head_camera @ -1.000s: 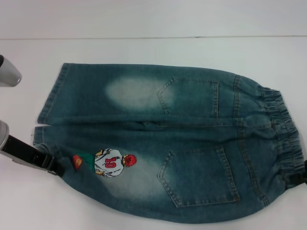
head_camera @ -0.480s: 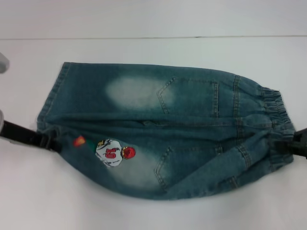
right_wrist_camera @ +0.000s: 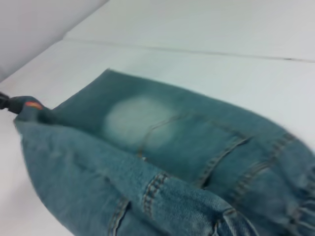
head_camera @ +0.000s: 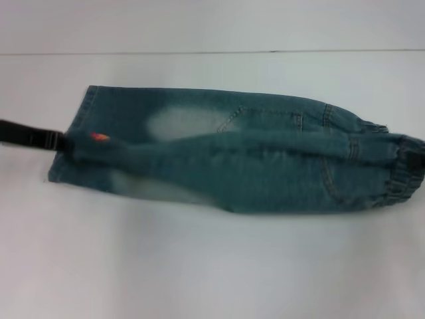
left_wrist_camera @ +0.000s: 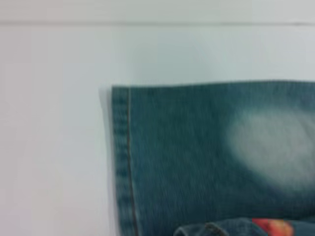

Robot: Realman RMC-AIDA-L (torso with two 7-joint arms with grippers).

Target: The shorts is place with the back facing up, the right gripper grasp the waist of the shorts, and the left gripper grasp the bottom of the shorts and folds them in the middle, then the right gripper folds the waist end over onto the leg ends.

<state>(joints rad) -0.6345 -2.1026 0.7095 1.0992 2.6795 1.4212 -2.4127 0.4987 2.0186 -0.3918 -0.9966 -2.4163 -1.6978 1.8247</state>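
Note:
The blue denim shorts lie lengthwise across the white table, their near half lifted into a ridge over the far half. My left gripper is shut on the near leg's hem at the left end, beside a scrap of orange print. At the right edge, my right gripper is shut on the ruffled waist. The far leg lies flat with its pale patch and hem. The left wrist view shows that flat hem and the lifted hem. In the right wrist view the raised fold runs toward the left gripper.
The white table stretches bare in front of the shorts and to the far side. A thin seam runs across it beyond the shorts. Nothing else stands on it.
Both grippers have lifted the near half of the shorts and carried it away from me over the far half. The cartoon print and near pocket have rolled out of sight.

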